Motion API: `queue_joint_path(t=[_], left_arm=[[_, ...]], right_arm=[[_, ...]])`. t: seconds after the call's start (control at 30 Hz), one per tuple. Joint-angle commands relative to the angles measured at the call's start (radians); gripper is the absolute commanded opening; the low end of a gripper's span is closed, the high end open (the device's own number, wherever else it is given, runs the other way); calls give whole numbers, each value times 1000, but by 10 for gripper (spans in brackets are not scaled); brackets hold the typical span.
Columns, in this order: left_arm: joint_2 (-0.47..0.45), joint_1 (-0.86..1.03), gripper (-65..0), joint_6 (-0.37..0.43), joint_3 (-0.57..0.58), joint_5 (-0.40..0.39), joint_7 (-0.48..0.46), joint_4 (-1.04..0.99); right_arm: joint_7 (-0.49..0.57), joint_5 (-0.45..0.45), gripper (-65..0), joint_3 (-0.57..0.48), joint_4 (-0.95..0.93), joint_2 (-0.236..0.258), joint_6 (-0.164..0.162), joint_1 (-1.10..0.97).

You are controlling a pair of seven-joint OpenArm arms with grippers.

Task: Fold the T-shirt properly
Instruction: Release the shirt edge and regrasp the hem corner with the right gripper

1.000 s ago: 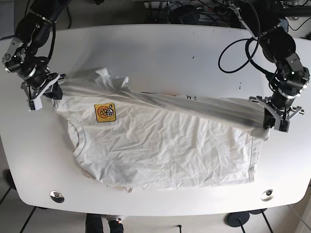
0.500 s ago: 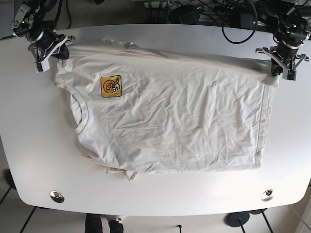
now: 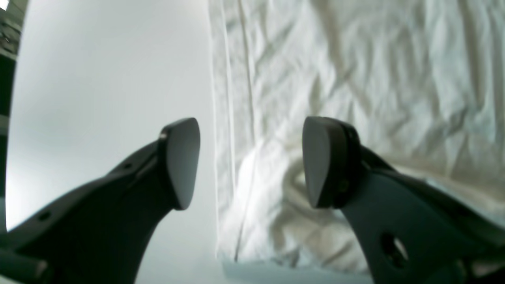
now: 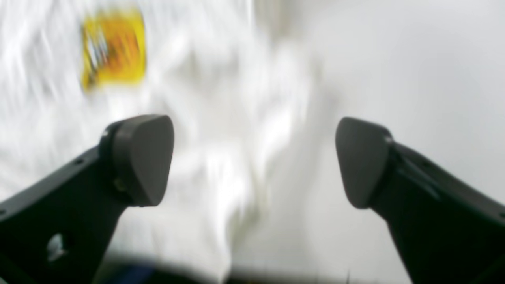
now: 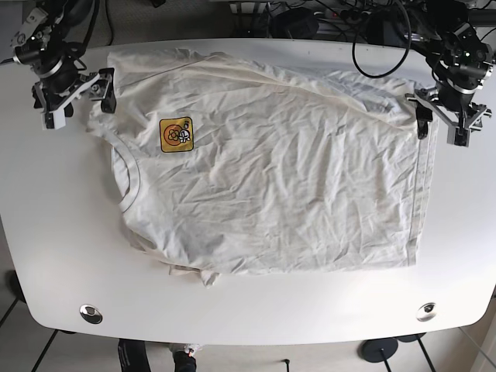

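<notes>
Base view shows the T-shirt [image 5: 271, 170] spread flat across the middle of the tabletop [image 5: 248, 310], with the left gripper [image 5: 442, 124] and right gripper [image 5: 74, 94] both spread wide over its far corners, holding nothing, apparently ready to start folding.

Your base view looks straight down from overhead onto the whole table [image 5: 248, 62], far enough to take in both arms and the full shirt [image 5: 271, 170]. Your left wrist view sits just behind the left gripper [image 3: 251, 161] and looks past its fingers, close over the shirt's hemmed edge at the base view's right side. Your right wrist view, blurred, looks likewise past the right gripper [image 4: 254, 159] at the yellow badge [image 4: 113, 46], which the base view shows at upper left.
</notes>
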Motion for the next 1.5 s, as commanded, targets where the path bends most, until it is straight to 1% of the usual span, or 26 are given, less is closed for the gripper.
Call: queue_joint_path(t=[0.03, 0.1, 0.17, 0.23, 0.3, 0.33, 0.37, 0.43, 0.47, 0.53, 0.57, 0.6, 0.7, 0.73, 0.8, 0.9, 0.93, 1.0, 1.13, 1.2, 1.23, 1.27, 1.37, 1.4, 1.47, 1.5], left_arm=[[-14, -59, -296, 5, -1, -5, -18, 17], [-14, -119, -319, 5, -1, 0, -18, 10], [-14, -168, -332, 5, -1, 1, -18, 7], [-15, -211, -331, 5, -1, 1, -18, -30], [-31, -255, -331, 5, 2, 46, -18, -74], [-32, -266, -331, 5, 17, 78, -18, -88], [-34, -272, -331, 5, 34, 110, -18, -99], [-34, -275, -331, 5, 60, 158, -18, -103], [-32, -275, -331, 5, 65, 170, -18, -102], [-29, -274, -331, 5, 62, 175, -18, -102], [-29, -272, -331, 5, 62, 175, -18, -105], [-28, -271, -331, 5, 62, 175, -18, -105], [-29, -243, -331, 5, 60, 175, -18, -105], [-29, -238, -332, 5, 60, 175, -18, -105], [-28, -235, -332, 5, 60, 175, -18, -105], [-28, -235, -332, 5, 58, 175, -18, -106], [-28, -234, -332, 5, 58, 175, -18, -106], [-29, -234, -332, 5, 58, 176, -18, -106], [-34, -234, -332, 5, 58, 176, -18, -108], [-34, -234, -332, 5, 58, 176, -18, -108], [-34, -234, -332, 5, 58, 176, -18, -108], [-34, -234, -332, 5, 58, 176, -18, -109], [-34, -238, -332, 5, 58, 176, -20, -131], [-35, -243, -332, 5, 57, 176, -21, -168], [-43, -294, -325, 5, 15, 175, -20, -224], [-51, -330, -317, 5, 8, 173, -20, -255]], right_arm=[[21, 15, -22, 0, -23, 15, -4, 83], [18, 15, -22, -21, -95, 41, -7, 182], [24, 9, -22, -90, -200, 90, -9, 281], [53, -37, -22, -159, -324, 119, -9, 393], [154, -137, -22, -238, -507, 128, -3, 529], [201, -177, -22, -262, -580, 128, -1, 580], [245, -215, -22, -284, -665, 139, 0, 635], [339, -254, -22, -313, -856, 157, 3, 739], [386, -254, -22, -317, -950, 167, 14, 788], [497, -270, -22, -319, -1125, 171, 23, 868], [550, -289, -22, -322, -1200, 187, 28, 905], [599, -312, -22, -322, -1272, 197, 28, 936], [738, -392, -22, -322, -1453, 197, 25, 996], [802, -428, -22, -322, -1501, 194, 20, 1002], [842, -465, -22, -322, -1533, 180, 20, 1002], [853, -496, -25, -320, -1533, 157, 20, 966], [853, -499, -40, -320, -1525, 147, 20, 954], [845, -501, -154, -320, -1475, 119, 20, 910], [843, -494, -430, -320, -1383, 87, 26, 837], [820, -491, -541, -320, -1320, 81, 25, 799], [794, -491, -580, -320, -1274, 81, 25, 781], [757, -491, -599, -320, -1220, 79, 26, 758], [661, -491, -602, -320, -1028, 55, 28, 676], [633, -491, -602, -320, -927, 47, 28, 620], [610, -490, -602, -322, -835, 38, 30, 560], [606, -491, -602, -323, -827, 28, 30, 549]])
